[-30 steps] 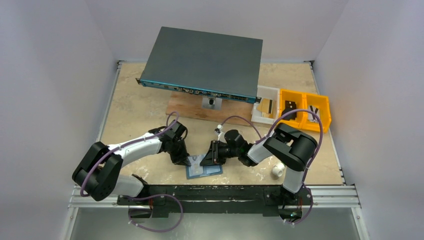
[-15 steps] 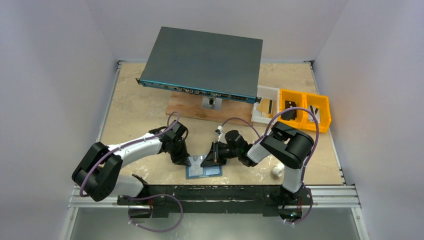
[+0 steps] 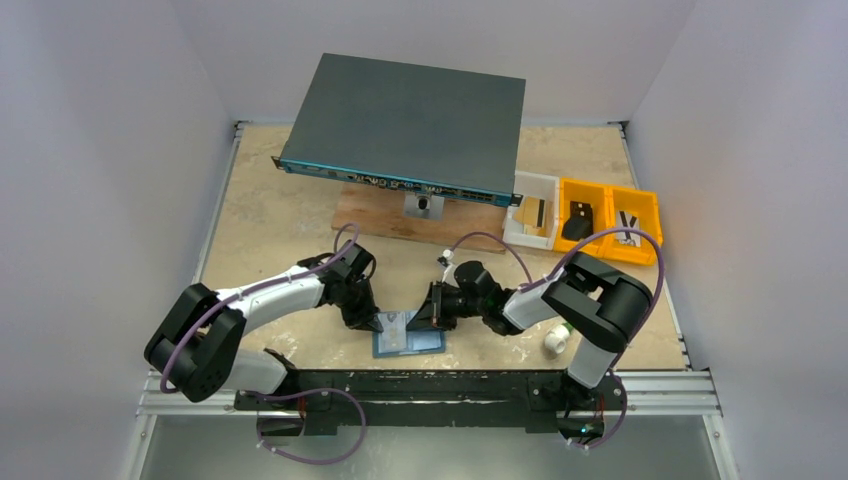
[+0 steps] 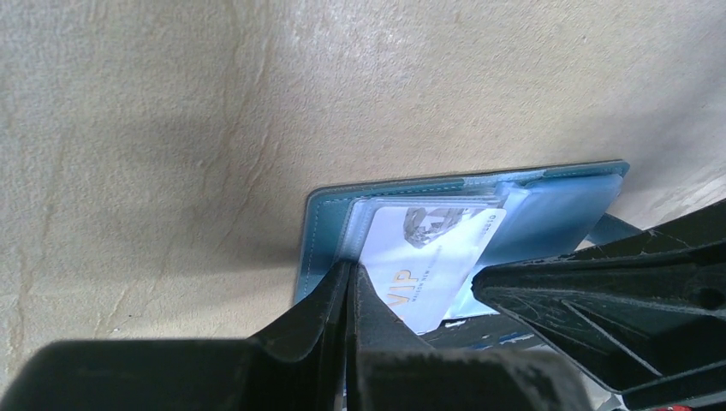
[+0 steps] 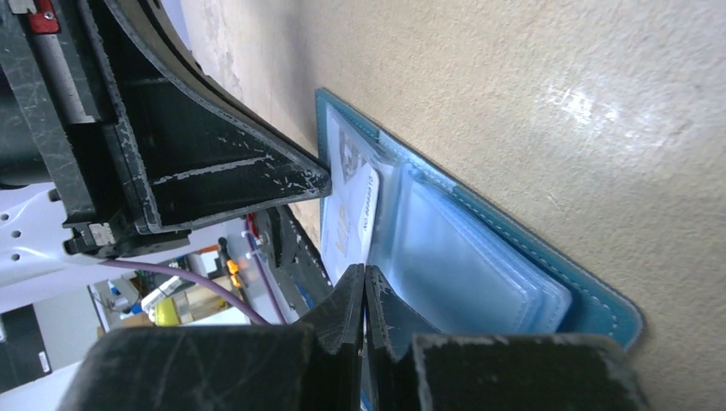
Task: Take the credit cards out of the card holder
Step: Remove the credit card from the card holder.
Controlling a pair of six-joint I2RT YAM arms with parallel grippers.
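The steel-blue card holder (image 3: 410,341) lies open flat near the table's front edge, its clear sleeves (image 5: 462,265) facing up. A white credit card (image 4: 428,257) with gold "VIP" lettering sticks out of a sleeve at a slant. My left gripper (image 3: 379,323) is shut, its tips pressing down at the card's left edge (image 4: 321,231). From the right, my right gripper (image 3: 416,322) comes in low along the table. Its jaws are shut at the seam between card (image 5: 347,218) and sleeves, and the card's edge runs in between them.
A large dark grey box (image 3: 410,120) rests on a wooden board (image 3: 380,222) behind the arms. A white bin (image 3: 533,208) and two yellow bins (image 3: 610,218) stand at the right. A small white object (image 3: 555,342) lies by the right arm. The table's front rail (image 3: 430,382) runs just below the holder.
My right gripper's jaws have closed at the card's edge, and that arm's elbow has swung out to the right. The left arm and the holder have stayed put.
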